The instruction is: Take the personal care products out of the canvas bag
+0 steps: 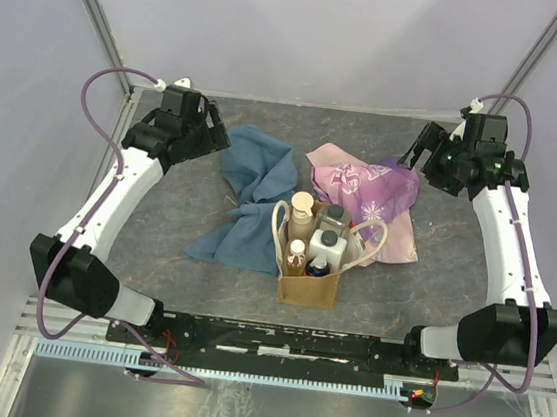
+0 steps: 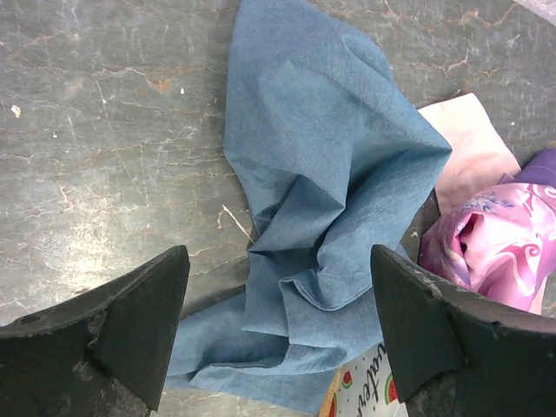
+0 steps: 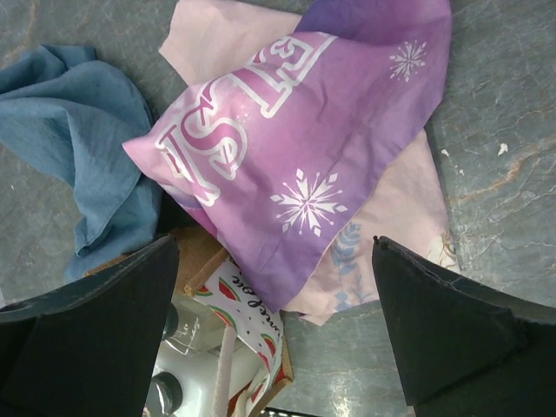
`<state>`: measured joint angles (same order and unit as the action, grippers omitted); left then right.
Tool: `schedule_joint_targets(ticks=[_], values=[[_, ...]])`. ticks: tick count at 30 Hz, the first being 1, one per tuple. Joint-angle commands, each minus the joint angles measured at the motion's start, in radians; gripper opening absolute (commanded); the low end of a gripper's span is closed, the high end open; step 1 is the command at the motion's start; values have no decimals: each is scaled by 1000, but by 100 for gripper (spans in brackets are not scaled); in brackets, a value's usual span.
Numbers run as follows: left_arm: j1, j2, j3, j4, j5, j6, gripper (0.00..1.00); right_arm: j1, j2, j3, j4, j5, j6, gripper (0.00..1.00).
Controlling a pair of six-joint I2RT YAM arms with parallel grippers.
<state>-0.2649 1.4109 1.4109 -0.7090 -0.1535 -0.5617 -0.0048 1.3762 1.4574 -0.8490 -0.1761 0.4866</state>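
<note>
A crumpled blue cloth point(image 1: 250, 190) lies on a dark grey, marble-veined table point(image 1: 154, 245), its folds running from the far centre toward the near left. Just beside it, to the right, sits a rumpled pink-purple cloth point(image 1: 371, 191), and the two meet at their edges. Seen close from the right wrist, the purple face carries large white lettering point(image 3: 230, 130) and white snowflakes point(image 3: 308, 201), while a paler pink layer with a faint floral print point(image 3: 347, 252) shows beneath. A thin pale strand point(image 2: 236, 222) and a few white specks point(image 2: 15, 110) lie on the tabletop left of the blue cloth. Plain pale walls point(image 1: 309, 31) enclose the scene, and a metal rail point(image 1: 280, 372) lines the near edge.
</note>
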Motion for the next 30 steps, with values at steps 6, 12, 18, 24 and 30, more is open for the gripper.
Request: schedule_joint_targets(ticks=[6,12,18,24,30], values=[[-14,123,8,6,128,33,84,80,162,118,-92,-55,-105,100],[-89,170,-23,72,104,4,83,225,361,198,-13,-98,-85,100],[-94,226,30,116,240,12,83,290,539,373,-82,-236,-83,100],[-146,398,106,82,268,-34,82,307,704,469,-203,-231,-78,100],[-186,567,202,82,335,-59,82,304,842,572,-380,-98,-131,100]])
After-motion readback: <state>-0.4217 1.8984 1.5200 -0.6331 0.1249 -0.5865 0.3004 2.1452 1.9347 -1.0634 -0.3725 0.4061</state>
